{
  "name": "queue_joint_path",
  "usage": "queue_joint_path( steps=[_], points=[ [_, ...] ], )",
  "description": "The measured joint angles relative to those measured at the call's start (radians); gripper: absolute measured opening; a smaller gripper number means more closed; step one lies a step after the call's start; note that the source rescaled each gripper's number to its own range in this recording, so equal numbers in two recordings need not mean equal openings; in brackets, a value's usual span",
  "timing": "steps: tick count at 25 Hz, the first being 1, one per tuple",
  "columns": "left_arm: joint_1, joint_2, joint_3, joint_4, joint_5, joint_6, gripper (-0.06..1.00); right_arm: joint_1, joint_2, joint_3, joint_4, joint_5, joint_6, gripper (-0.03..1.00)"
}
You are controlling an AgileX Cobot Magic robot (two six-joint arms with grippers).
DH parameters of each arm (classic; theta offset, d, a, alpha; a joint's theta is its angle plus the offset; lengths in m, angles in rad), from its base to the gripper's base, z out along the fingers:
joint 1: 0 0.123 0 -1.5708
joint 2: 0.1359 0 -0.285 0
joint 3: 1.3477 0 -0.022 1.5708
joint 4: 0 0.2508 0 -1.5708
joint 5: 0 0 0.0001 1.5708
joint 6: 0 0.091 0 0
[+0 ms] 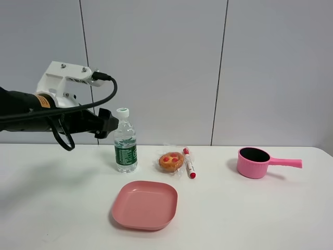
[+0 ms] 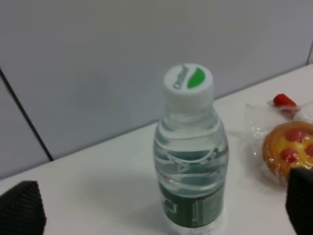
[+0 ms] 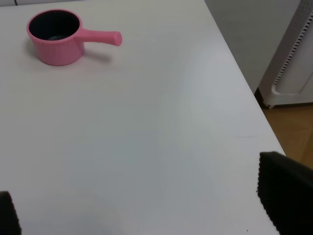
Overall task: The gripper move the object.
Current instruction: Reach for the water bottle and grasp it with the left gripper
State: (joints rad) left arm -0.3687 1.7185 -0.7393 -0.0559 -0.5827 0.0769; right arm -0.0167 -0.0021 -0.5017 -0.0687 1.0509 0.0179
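The object is a clear water bottle (image 1: 125, 140) with a white cap and dark green label, standing upright on the white table (image 1: 62, 208). My left gripper (image 1: 106, 123), black with a white bracket, a black cable and an orange band, hovers just left of the bottle at cap height, open and apart from it. In the left wrist view the bottle (image 2: 190, 156) stands between the two spread fingertips (image 2: 22, 208). My right gripper (image 3: 146, 215) is open over bare table and holds nothing; it is out of the exterior high view.
A pink square plate (image 1: 145, 204) lies in front of the bottle. A wrapped pastry (image 1: 171, 161) and a red-and-white marker (image 1: 189, 163) lie to the bottle's right. A pink saucepan (image 1: 255, 162) stands further right, also in the right wrist view (image 3: 56, 36). The table's edge (image 3: 239, 83) drops to the floor.
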Motion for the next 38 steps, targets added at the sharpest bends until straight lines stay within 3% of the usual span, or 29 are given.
queue_joint_path(
  steps=[3, 15, 26, 38],
  points=[
    [0.000, 0.058, 0.000, 0.031, -0.056, -0.077, 1.00, 0.000, 0.000, 0.000, 0.000, 0.000, 0.000, 1.00],
    [0.000, 0.188, -0.004, 0.148, -0.297, -0.111, 1.00, 0.000, 0.000, 0.000, 0.000, 0.000, 0.000, 1.00],
    [0.000, 0.289, -0.121, 0.183, -0.300, -0.120, 1.00, 0.000, 0.000, 0.000, 0.000, 0.000, 0.000, 1.00],
    [0.000, 0.423, -0.288, 0.214, -0.202, -0.125, 1.00, 0.000, 0.000, 0.000, 0.000, 0.000, 0.000, 1.00]
  ],
)
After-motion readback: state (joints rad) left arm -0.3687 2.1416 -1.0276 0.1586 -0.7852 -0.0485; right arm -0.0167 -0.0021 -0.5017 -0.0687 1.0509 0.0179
